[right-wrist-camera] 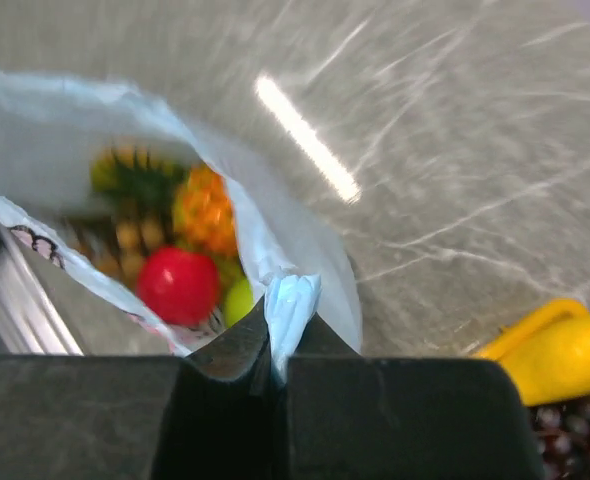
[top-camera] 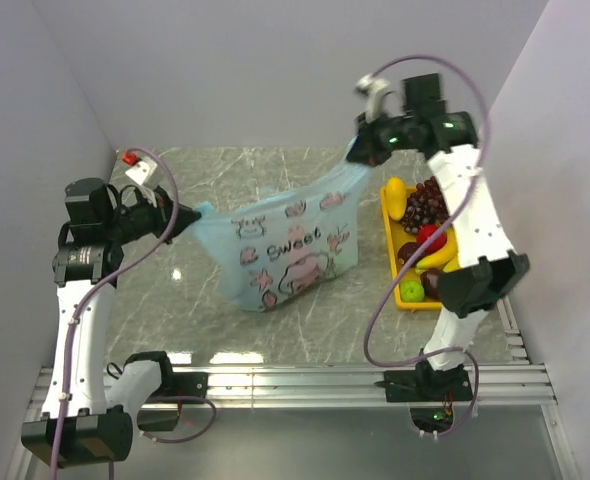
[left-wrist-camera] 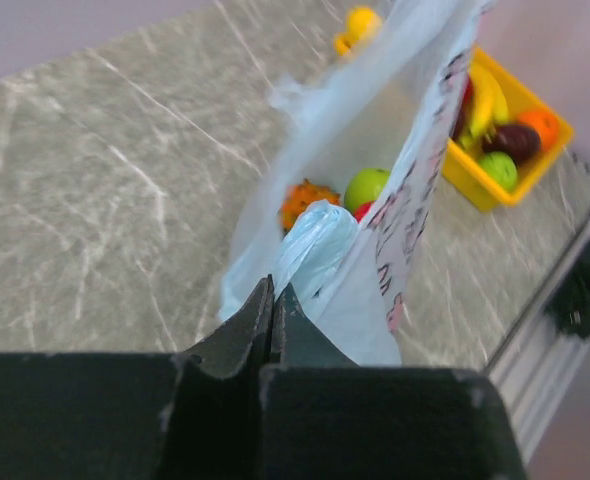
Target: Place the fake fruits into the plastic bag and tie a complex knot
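The light-blue plastic bag point(top-camera: 285, 245) with pink cartoon print hangs stretched between both arms above the marble table. My left gripper point(top-camera: 187, 216) is shut on the bag's left handle point(left-wrist-camera: 310, 245). My right gripper point(top-camera: 360, 146) is shut on the right handle point(right-wrist-camera: 290, 300), held higher. The bag's mouth is open. Inside lie a red apple point(right-wrist-camera: 178, 285), an orange fruit point(right-wrist-camera: 205, 210), a green fruit point(left-wrist-camera: 368, 187) and a pineapple-like fruit point(right-wrist-camera: 125, 180). No knot is in view.
A yellow tray point(top-camera: 393, 268) at the right holds more fake fruit: purple grapes point(top-camera: 427, 203), a banana point(top-camera: 437, 255), a green apple point(top-camera: 411, 290), a yellow mango point(top-camera: 395, 197). Grey walls close in left, back and right. A metal rail point(top-camera: 305, 378) runs along the near edge.
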`<state>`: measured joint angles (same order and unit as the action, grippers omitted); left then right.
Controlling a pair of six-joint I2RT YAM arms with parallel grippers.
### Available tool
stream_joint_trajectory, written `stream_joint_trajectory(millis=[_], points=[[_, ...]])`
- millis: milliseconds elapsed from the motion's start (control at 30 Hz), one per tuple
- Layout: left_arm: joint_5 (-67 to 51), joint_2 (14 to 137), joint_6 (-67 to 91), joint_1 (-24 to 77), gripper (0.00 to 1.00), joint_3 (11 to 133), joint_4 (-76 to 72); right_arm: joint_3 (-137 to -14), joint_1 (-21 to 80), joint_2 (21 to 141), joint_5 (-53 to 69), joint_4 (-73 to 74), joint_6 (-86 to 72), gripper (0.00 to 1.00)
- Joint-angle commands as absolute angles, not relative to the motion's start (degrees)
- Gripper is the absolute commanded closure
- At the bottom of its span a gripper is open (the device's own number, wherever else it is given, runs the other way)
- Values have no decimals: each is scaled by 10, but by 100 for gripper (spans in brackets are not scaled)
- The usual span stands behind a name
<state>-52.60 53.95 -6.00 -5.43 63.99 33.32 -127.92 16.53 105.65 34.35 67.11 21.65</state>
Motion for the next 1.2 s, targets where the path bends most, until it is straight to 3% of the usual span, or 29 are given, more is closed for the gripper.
stream_joint_trajectory(millis=[0, 100, 300, 433, 567, 667, 767, 800, 933, 967, 1067, 1167], points=[[-469, 531, 76, -76, 100, 654, 226, -1210, 73, 957, 380, 403, -34, 100], [-458, 536, 96, -102, 100, 671, 227, -1073, 27, 861, 340, 280, -172, 100], [-439, 542, 72, -131, 100, 668, 262, -856, 18, 769, 310, 190, -247, 100], [-500, 549, 55, -141, 100, 679, 262, -810, 32, 736, 350, 129, -293, 100], [-590, 541, 19, -141, 100, 611, 237, -746, 70, 731, 365, 109, -267, 100], [-582, 520, 80, -140, 98, 561, 165, -698, 86, 722, 373, 105, -233, 100], [-542, 503, 147, -141, 86, 556, 119, -692, 91, 714, 388, 114, -219, 100], [-528, 501, 150, -140, 73, 562, 121, -695, 92, 710, 394, 115, -217, 100], [-532, 514, 106, -139, 50, 620, 179, -709, 107, 699, 409, 126, -200, 100], [-537, 528, 82, -138, 38, 650, 192, -711, 112, 698, 413, 127, -197, 100], [-530, 568, 20, -126, 26, 715, 274, -714, 120, 693, 417, 131, -190, 100], [-504, 603, -52, -93, 21, 767, 358, -718, 125, 693, 418, 133, -185, 100]])
